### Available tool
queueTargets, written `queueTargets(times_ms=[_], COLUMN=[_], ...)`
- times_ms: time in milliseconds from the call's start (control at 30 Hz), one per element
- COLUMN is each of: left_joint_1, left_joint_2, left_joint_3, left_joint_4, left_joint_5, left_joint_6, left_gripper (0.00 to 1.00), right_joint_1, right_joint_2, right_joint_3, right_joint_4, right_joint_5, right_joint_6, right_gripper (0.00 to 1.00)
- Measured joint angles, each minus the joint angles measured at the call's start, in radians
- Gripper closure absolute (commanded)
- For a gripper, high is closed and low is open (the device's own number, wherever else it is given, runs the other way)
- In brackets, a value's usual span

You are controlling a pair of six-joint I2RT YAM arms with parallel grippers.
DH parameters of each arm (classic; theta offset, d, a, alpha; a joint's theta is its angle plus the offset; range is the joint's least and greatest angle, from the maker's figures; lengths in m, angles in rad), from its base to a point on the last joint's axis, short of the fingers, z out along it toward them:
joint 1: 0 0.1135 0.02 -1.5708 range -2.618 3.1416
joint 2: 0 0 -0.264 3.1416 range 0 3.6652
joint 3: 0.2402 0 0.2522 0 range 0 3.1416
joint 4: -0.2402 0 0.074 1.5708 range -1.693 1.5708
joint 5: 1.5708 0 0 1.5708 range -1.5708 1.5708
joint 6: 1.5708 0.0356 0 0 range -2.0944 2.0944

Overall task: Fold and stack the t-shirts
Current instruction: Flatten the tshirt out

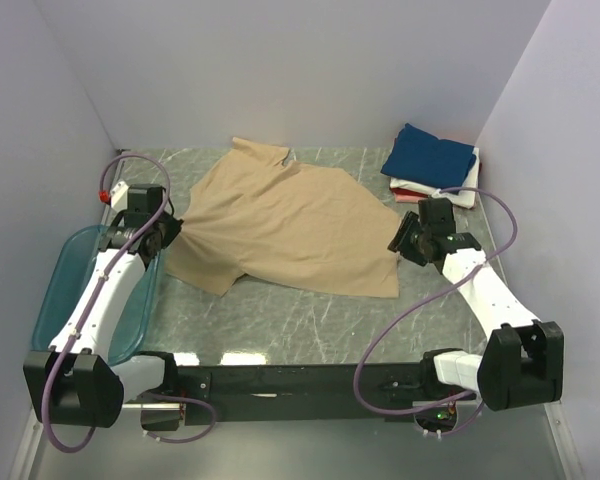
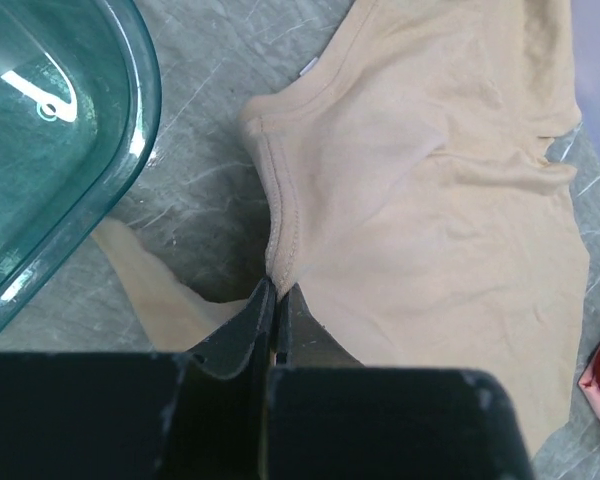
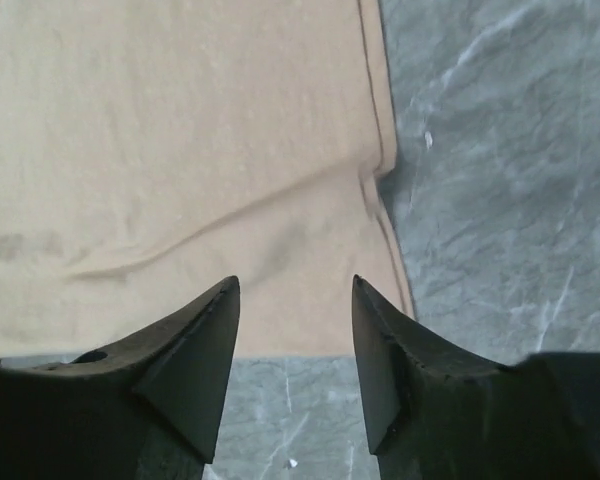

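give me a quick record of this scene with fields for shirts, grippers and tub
tan t-shirt: spread unfolded on the table
left gripper: shut on a stitched edge of the tan t-shirt
right gripper: open over the shirt's right hem corner, holding nothing
folded stack: far right corner, navy shirt on top, white and red beneath
teal tub: left edge, beside the left arm

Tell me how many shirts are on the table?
4. The tan shirt lies spread out mid-table. In the far right corner sits a folded stack: the navy shirt on top, the white shirt and red shirt beneath. More may be hidden inside that stack.
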Motion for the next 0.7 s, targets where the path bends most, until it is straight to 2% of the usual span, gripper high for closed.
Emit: queueTargets(times_ms=[433,700], left_joint_1=[0.034,0.037], left_joint_2=[0.000,0.000], left_joint_3=[0.000,-0.024], left_joint_4=[-0.009,-0.006], left_joint_5=[0.019,0.027], left_joint_6=[0.015,0.018], left_gripper=[1.00,0.99], right_joint_1=[0.001,0.001], right_joint_2=[-0.055,-0.207], right_joint_3=[-0.297,-0.410], right_joint_4=[0.071,0.055], right_joint_5=[-0.084,-0.084], right_joint_6=[0.085,0.159], right_gripper=[0.50,0.50])
